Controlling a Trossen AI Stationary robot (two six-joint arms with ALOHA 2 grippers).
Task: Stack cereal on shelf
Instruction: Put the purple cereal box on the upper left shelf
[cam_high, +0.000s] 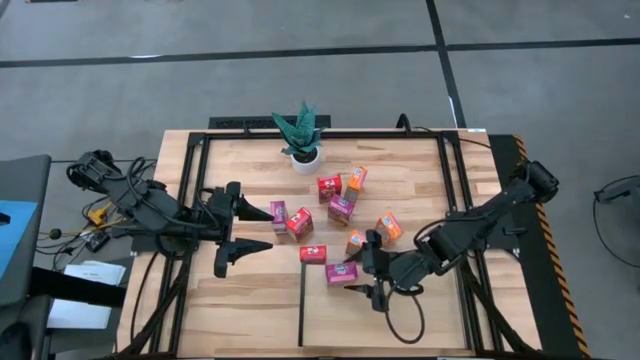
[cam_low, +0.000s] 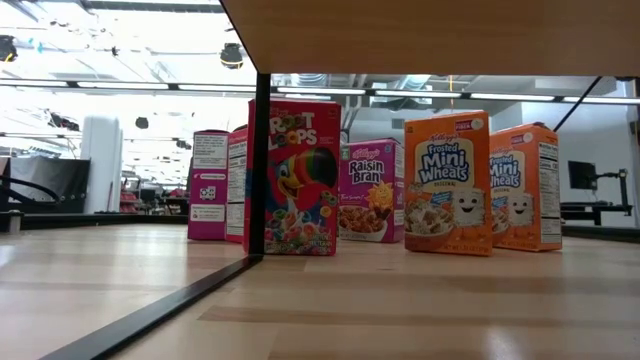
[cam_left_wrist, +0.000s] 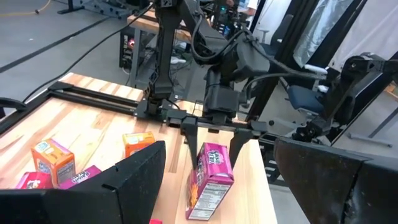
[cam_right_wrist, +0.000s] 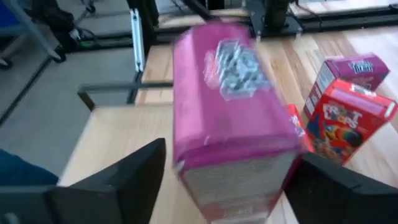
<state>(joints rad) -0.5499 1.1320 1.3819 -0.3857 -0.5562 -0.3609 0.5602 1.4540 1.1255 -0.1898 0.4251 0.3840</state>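
**Right fingers straddle a magenta box**

The right gripper (cam_high: 374, 277) has its fingers spread on either side of an upright magenta cereal box (cam_high: 341, 274) – bracketing it, not yet pinching. The box stands on the shelf (cam_high: 400, 320), just past its black edge strip, long axis vertical, and the right arm is clearly the nearer. A red box (cam_high: 313, 254) lies just beside it, orange boxes (cam_high: 389, 227) behind. The left gripper (cam_high: 252, 229) waits over the bench (cam_high: 180, 160), fingers spread and empty.

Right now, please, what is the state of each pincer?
Left pincer: open, holding nothing.
Right pincer: open around a purple box, not yet gripping.
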